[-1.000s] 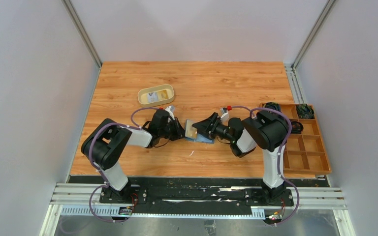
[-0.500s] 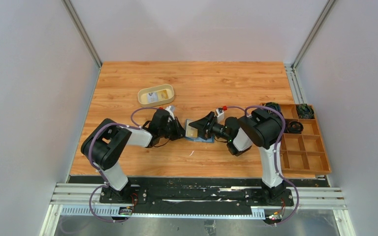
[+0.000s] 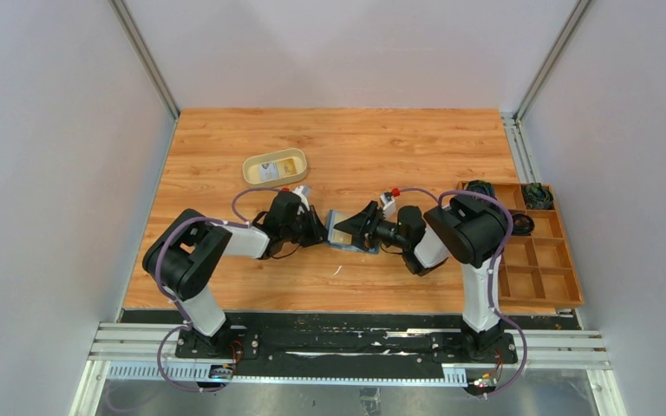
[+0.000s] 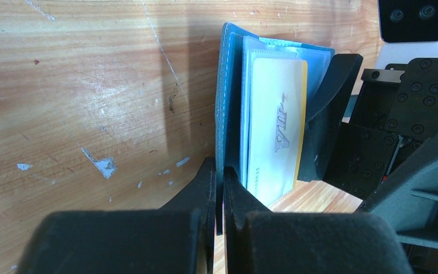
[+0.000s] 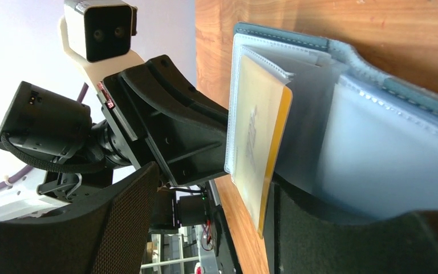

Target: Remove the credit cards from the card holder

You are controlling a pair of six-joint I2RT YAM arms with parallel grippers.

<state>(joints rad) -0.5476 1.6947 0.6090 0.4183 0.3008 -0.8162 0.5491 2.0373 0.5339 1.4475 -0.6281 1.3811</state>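
The teal-blue card holder [image 3: 349,245] lies open, its inside facing up, between my two grippers. My left gripper [image 4: 219,171] is shut on its outer cover [image 4: 228,85]. A yellow-edged card [image 4: 276,125] printed "VIP" sits in a clear sleeve of the holder. In the right wrist view this card [image 5: 256,137] hangs between my right gripper's [image 5: 217,228] spread fingers, resting against the lower right finger [image 5: 342,240]. The mesh-padded finger [image 5: 91,228] stands well clear of it. A pale card [image 3: 268,171] lies in the tan tray.
The tan oval tray [image 3: 295,161] sits behind the left arm. A brown compartmented wooden box [image 3: 564,260] with cables in its far cells stands along the right table edge. Grey walls close in left, right and back.
My right gripper has shifted a little left, closer onto the open card holder. The left gripper still holds the cover in the same place.
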